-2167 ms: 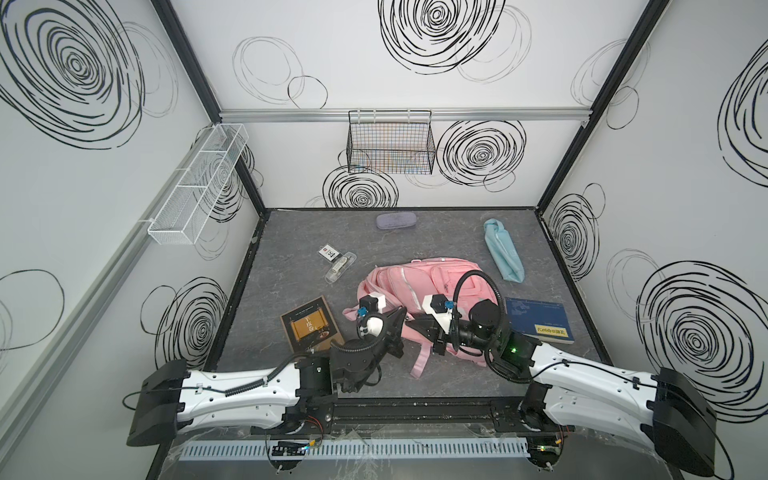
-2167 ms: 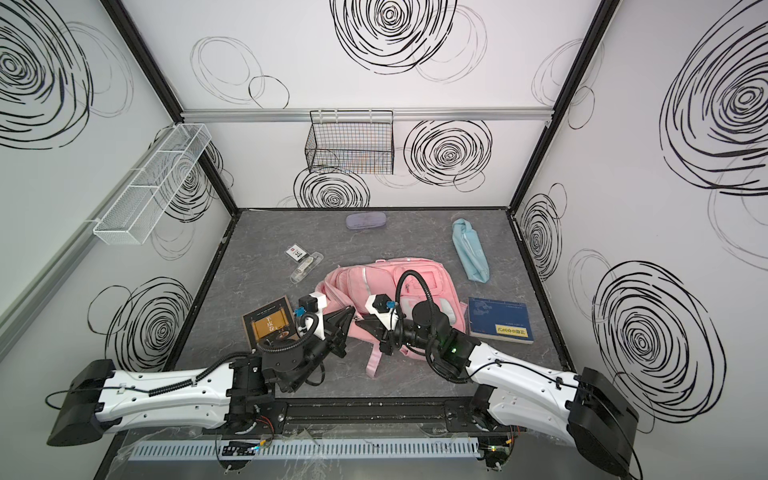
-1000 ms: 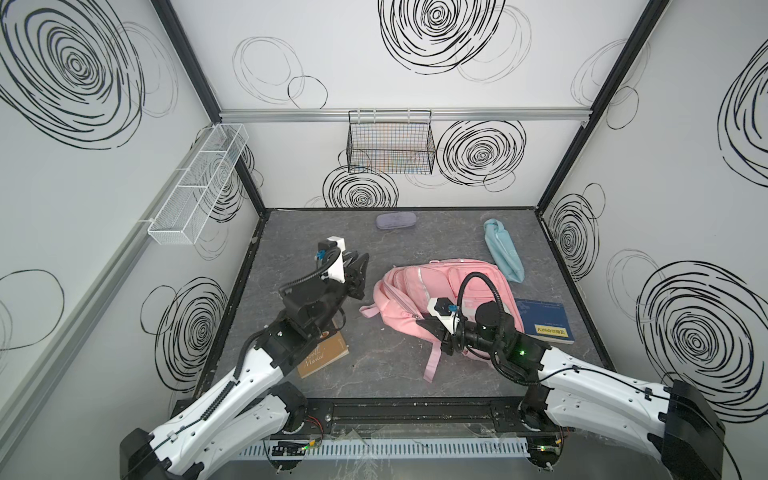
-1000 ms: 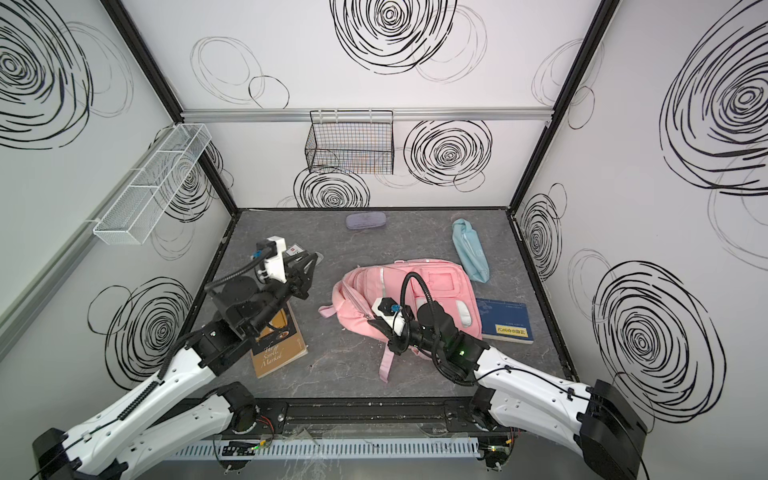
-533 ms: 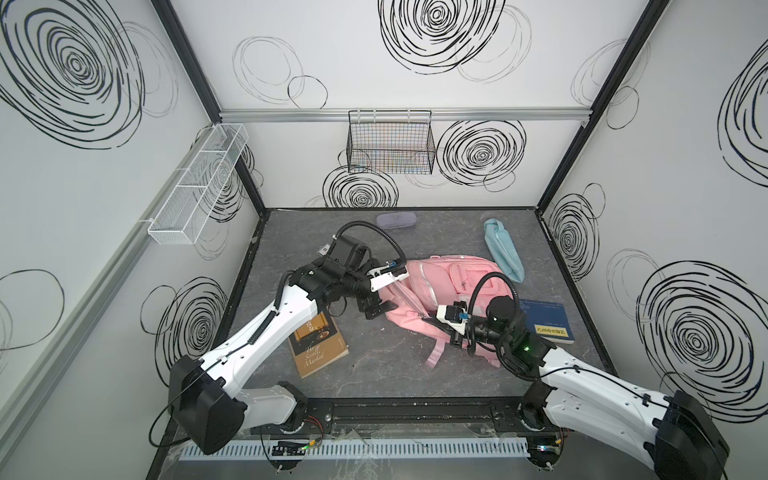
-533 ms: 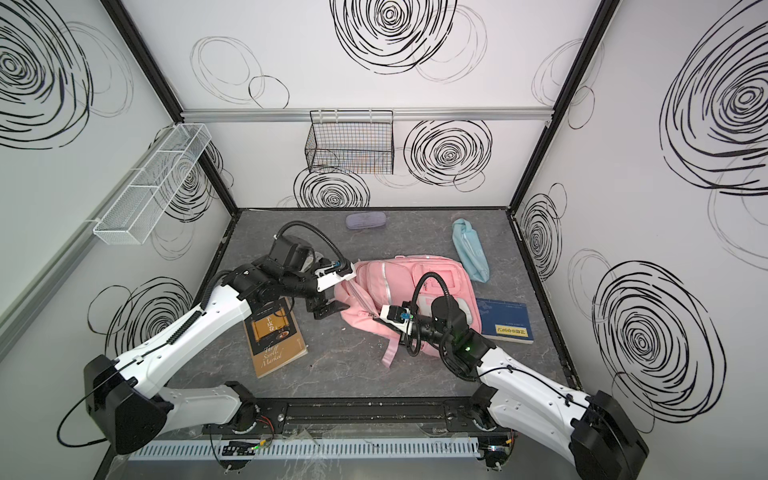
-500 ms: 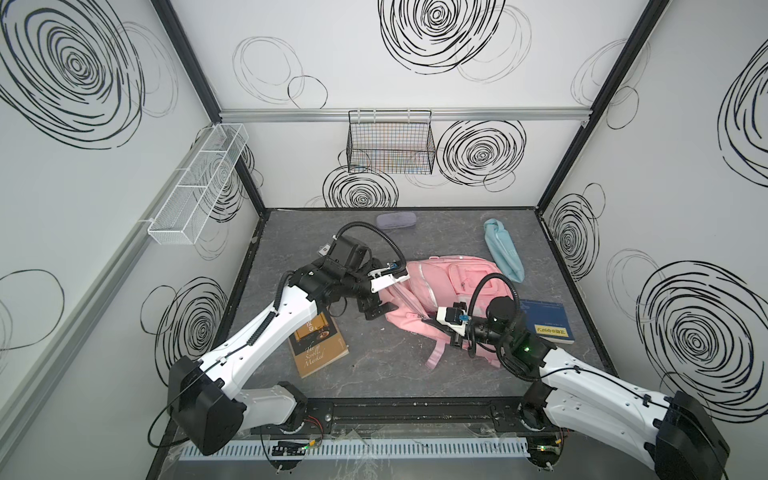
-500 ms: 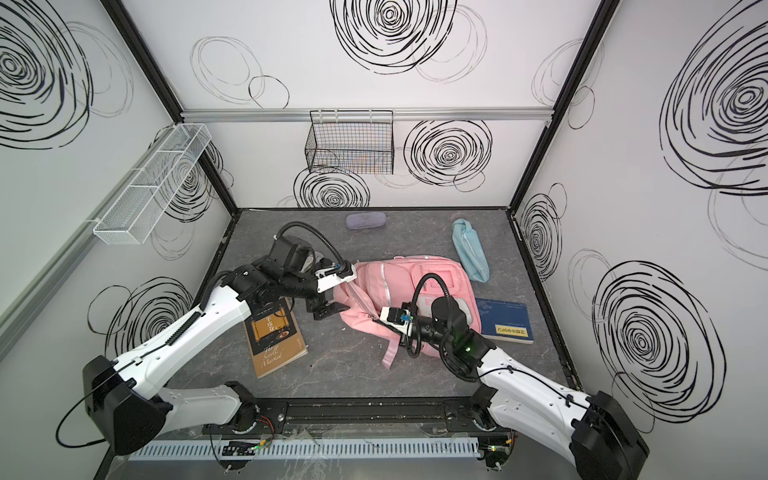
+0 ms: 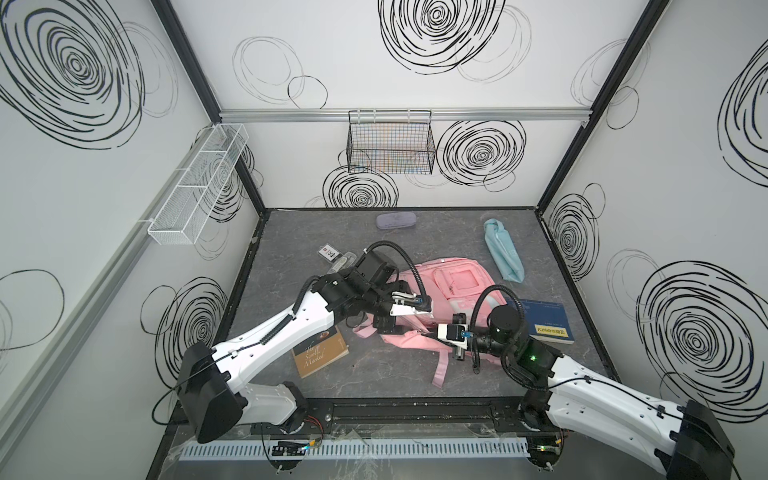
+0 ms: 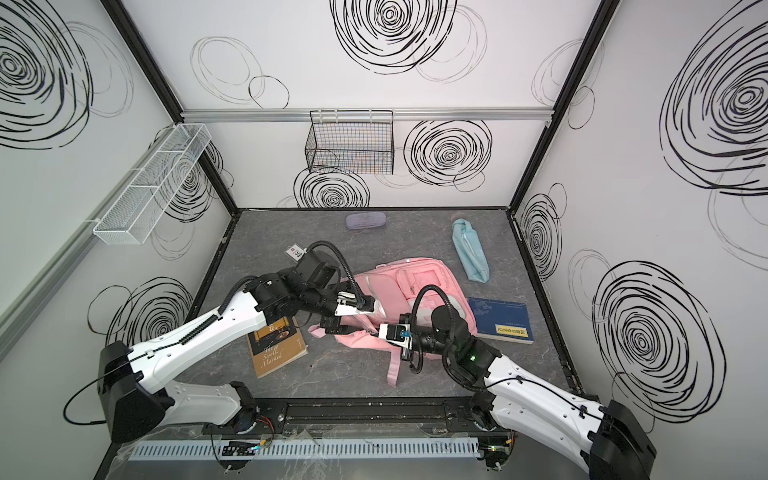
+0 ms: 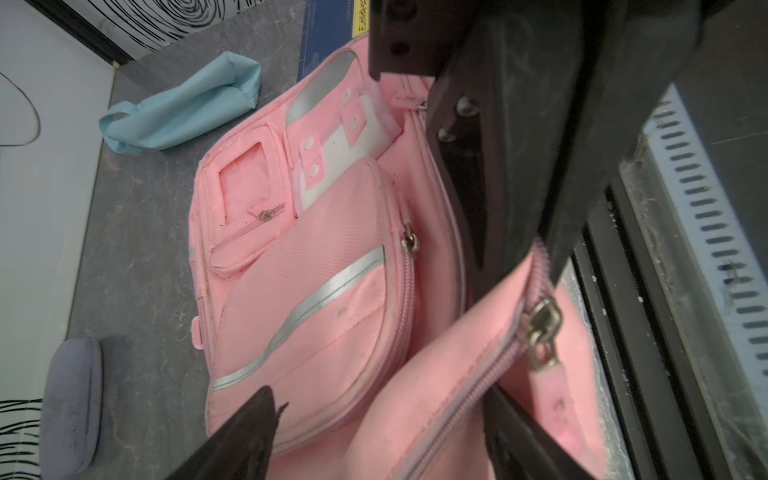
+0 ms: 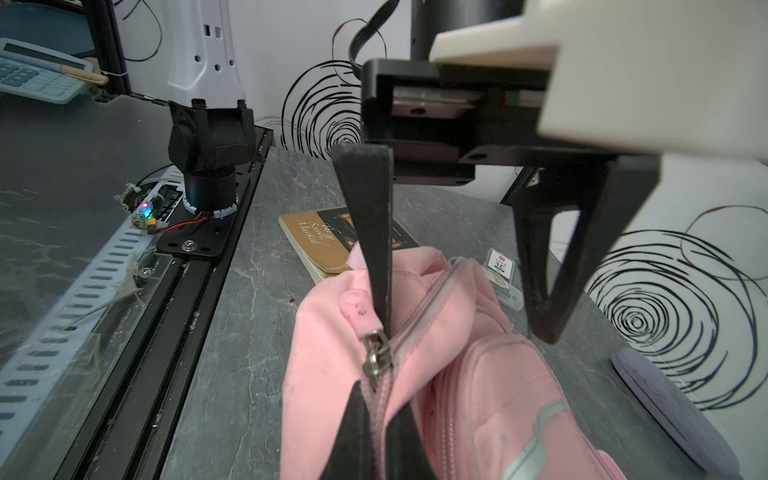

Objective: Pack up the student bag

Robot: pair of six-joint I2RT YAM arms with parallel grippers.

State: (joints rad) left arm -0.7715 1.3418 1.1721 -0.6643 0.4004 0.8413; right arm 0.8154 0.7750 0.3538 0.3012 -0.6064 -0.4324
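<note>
Between the wide-spread jaws of the left gripper rises the zip edge of the bag, ungripped; the right gripper, just beside, is clamped on it. Behind the right gripper lies the blue book, under the left arm the brown book; pouch and case well beyond. Bare floor reaches the rail. Half a second back the left gripper stood farther off

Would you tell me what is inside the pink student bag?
Only the outside of the student bag shows: pink pockets and a zip. Its fabric covers the interior, so any contents are hidden.
</note>
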